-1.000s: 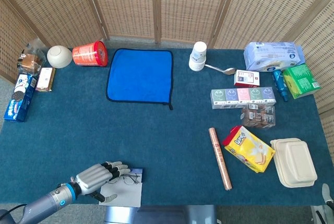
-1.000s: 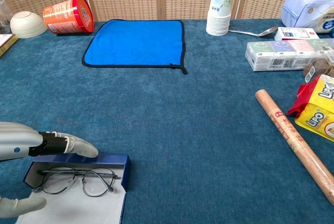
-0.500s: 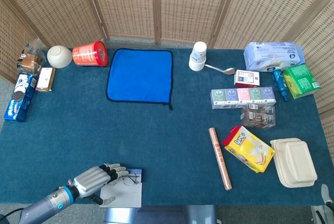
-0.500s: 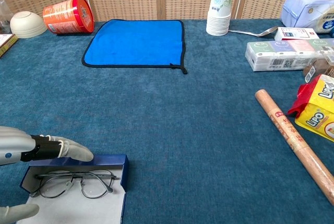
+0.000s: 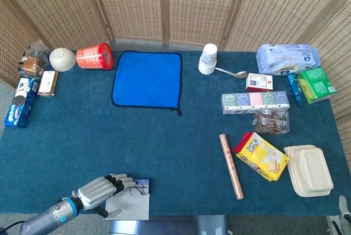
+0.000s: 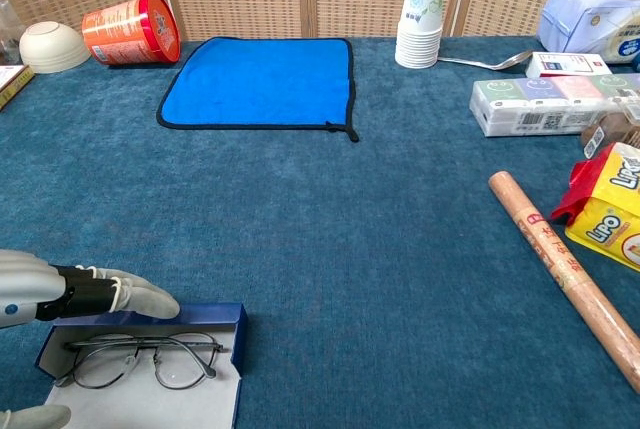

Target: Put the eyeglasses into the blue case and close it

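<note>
Eyeglasses [image 6: 145, 360] lie inside the open blue case [image 6: 200, 317] at the bench's near left edge. The left robot hand [image 6: 75, 292] has slid back toward the robot, fingers spread, holding nothing; only closing remains. Blue carpet-like cloth covers the bench [image 5: 175, 142]; wicker screens [image 5: 164, 5] stand behind.

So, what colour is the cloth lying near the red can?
Bright blue with a dark edge; the cloth shows best in the chest view.

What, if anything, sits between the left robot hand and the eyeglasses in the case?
Nothing visible. The left robot hand touches the blue case's far rim, and the eyeglasses already lie inside, uncovered.
</note>
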`<action>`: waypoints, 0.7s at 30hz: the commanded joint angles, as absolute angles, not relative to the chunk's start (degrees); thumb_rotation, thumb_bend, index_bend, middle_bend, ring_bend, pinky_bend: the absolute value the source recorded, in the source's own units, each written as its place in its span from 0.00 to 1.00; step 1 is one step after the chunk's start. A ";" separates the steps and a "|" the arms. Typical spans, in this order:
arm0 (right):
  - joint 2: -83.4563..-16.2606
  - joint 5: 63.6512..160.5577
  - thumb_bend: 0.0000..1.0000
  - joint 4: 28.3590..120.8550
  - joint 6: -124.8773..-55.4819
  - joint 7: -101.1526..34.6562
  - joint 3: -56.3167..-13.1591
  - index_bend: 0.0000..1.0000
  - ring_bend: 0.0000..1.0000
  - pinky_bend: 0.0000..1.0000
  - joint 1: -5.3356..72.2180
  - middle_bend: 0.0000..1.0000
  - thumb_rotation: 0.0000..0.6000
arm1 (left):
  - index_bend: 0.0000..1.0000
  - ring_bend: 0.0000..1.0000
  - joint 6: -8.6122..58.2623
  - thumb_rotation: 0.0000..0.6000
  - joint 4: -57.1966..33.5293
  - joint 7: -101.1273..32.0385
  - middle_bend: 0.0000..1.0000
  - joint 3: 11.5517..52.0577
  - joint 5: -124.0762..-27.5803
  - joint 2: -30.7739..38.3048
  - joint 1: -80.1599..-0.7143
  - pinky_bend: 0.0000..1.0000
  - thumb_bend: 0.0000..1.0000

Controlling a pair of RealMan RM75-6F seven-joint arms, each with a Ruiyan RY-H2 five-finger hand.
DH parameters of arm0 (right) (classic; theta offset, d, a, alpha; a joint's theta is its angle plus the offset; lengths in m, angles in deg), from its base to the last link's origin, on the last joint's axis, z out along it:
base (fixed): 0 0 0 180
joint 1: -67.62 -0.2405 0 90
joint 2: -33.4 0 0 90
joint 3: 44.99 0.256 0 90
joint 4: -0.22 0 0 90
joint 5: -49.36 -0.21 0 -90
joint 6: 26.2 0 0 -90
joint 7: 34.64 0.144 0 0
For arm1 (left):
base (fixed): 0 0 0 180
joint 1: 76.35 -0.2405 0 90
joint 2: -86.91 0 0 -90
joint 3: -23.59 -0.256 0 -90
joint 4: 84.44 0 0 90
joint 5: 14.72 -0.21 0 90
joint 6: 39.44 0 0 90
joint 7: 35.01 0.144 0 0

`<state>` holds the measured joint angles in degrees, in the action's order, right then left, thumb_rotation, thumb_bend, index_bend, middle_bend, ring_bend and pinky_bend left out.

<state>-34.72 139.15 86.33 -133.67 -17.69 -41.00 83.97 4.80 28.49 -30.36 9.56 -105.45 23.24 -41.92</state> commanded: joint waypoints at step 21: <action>-35.03 139.87 0.35 83.13 -130.07 -15.03 -40.45 0.00 0.00 0.11 80.91 0.02 1.00 | 0.00 0.00 28.64 0.52 21.86 -23.23 0.03 9.19 -112.78 19.59 -56.15 0.02 0.36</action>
